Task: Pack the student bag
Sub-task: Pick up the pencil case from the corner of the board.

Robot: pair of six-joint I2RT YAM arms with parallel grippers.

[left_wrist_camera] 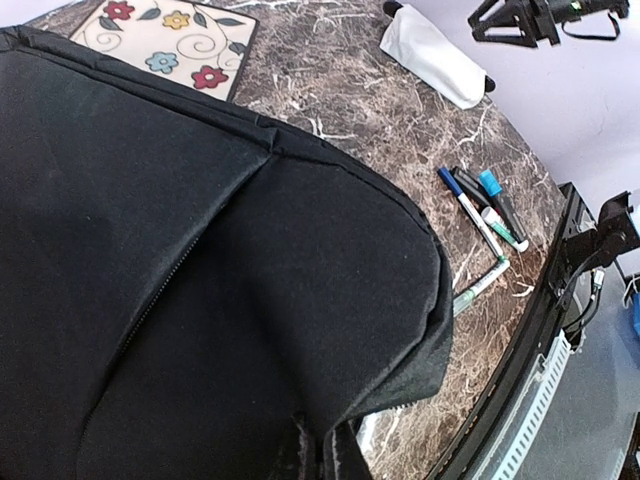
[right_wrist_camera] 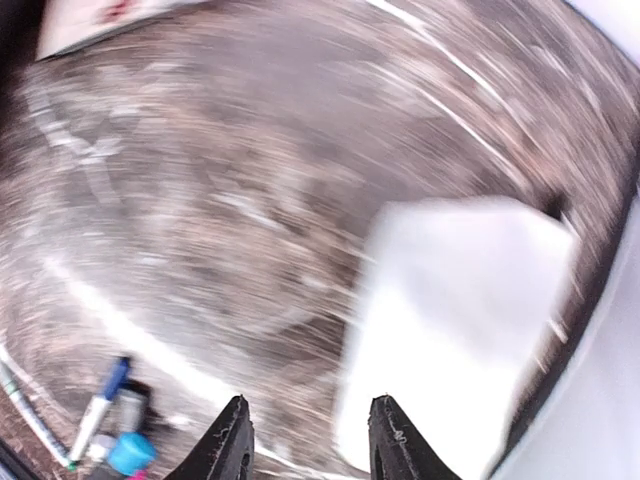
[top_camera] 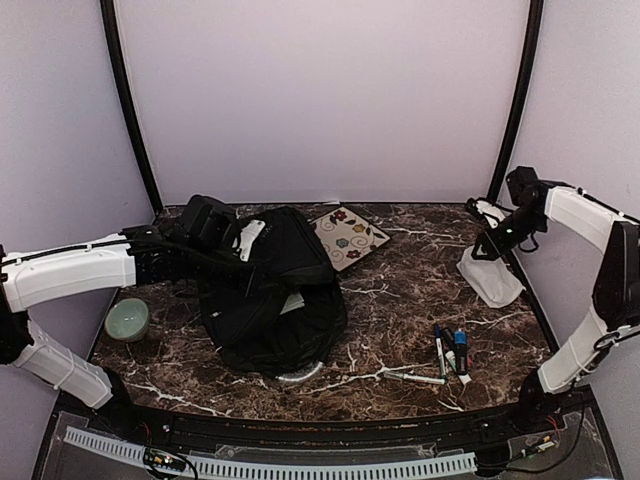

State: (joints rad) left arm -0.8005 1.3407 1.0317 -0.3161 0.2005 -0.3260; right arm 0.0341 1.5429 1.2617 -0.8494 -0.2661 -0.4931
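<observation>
Black fabric fills most of the left wrist view: the bag (top_camera: 270, 290) lies slumped at the centre of the marbled table (top_camera: 400, 300), leaning toward 9 o'clock, with its grey-white handle (top_camera: 300, 373) curling out at its 6 o'clock edge. The left gripper (top_camera: 215, 235) sits at the bag's 10 o'clock corner, clenched. In its own camera a fold of the fabric bunches up right at the bottom centre where the fingers are, so it appears to be pinching the bag there.

At 8 o'clock, just beside the bag, stands a pale green bowl (top_camera: 127, 320). A flowered card (top_camera: 348, 238) lies flat at 12 o'clock, its near corner tucked against the bag. A white pouch (top_camera: 490, 280) rests at 3 o'clock, near the table's edge, and a cluster of markers (top_camera: 450, 350) lies at 4 o'clock, with 1 pen (top_camera: 415, 377) apart from it toward 5.

The right gripper (right_wrist_camera: 311, 402) hangs above the pouch — its view is badly blurred, yet the 2 dark fingers (right_wrist_camera: 237, 440) stand apart with nothing between them, released and clear of the pouch below.
</observation>
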